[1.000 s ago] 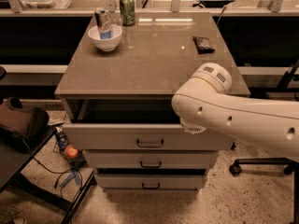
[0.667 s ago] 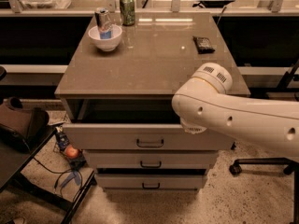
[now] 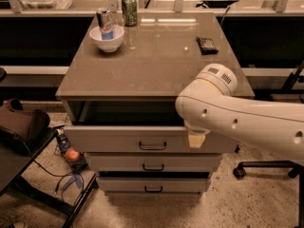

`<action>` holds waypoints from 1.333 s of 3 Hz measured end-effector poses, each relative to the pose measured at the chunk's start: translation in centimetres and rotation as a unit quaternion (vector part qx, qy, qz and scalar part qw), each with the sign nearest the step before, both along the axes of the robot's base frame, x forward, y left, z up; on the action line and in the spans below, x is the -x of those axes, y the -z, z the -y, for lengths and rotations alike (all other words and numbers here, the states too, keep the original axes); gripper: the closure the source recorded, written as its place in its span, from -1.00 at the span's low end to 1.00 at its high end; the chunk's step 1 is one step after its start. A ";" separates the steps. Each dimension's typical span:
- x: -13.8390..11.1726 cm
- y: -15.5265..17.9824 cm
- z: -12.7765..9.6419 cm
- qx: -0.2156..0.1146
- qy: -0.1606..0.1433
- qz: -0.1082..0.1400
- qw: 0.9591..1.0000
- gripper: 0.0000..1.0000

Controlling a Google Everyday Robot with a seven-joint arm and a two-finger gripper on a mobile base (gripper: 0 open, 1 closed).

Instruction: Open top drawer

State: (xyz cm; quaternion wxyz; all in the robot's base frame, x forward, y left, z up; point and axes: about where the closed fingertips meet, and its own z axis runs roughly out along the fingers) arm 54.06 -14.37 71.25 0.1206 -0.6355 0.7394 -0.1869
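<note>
While the top drawer point(image 3: 118, 139) stands ajar, the pincer point(image 3: 196, 139) sits at its front rim, openness not discernible.

1. speckled pale floor point(image 3: 266, 203), dim warm light.
2. grey-beige cabinet point(image 3: 156, 61), glossy top; long counter point(image 3: 47, 12) behind.
3. chair base point(image 3: 266, 165) at right.
4. my gripper point(image 3: 196, 139) at cabinet's front, right of centre.
</note>
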 end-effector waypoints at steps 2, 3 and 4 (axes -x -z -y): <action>0.0 -0.1 0.0 0.000 0.000 0.001 1.000 -1.00; 0.4 1.5 0.6 0.001 0.004 -0.030 1.000 -1.00; 1.0 2.8 1.4 -0.005 0.011 -0.050 0.999 -1.00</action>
